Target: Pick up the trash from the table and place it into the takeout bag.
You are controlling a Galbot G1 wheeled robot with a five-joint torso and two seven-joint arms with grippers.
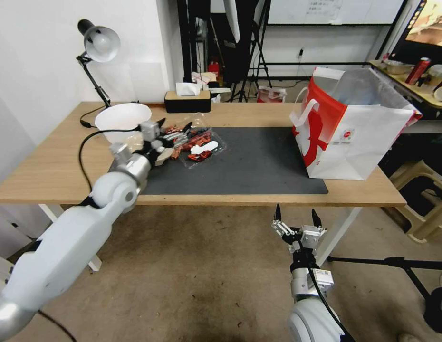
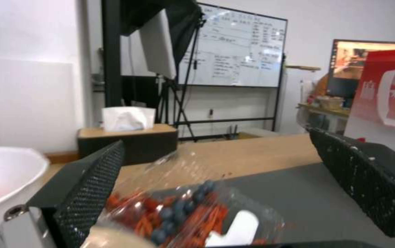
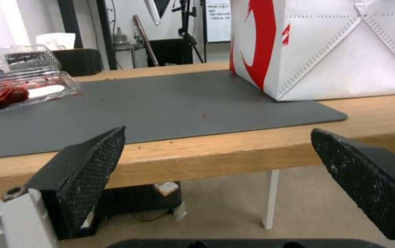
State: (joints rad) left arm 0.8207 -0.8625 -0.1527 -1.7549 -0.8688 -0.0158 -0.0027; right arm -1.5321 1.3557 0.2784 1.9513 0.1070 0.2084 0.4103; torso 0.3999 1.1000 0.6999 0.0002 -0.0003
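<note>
The left gripper (image 1: 173, 129) was held spread over a clear tray (image 1: 200, 145) of food litter on the table (image 1: 50, 166) mat (image 1: 259, 161). The right gripper (image 1: 297, 216) was parked below the edge, spread. The bag (image 1: 354, 128) was stood at the right.

2 glossy white arms, silver wrists, black cables, black mesh-textured fingers (image 3: 87, 172), white-speckled

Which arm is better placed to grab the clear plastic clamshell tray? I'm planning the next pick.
Left. The left gripper hovers open at the clear plastic clamshell tray on the table; the right gripper hangs open below its edge.
</note>
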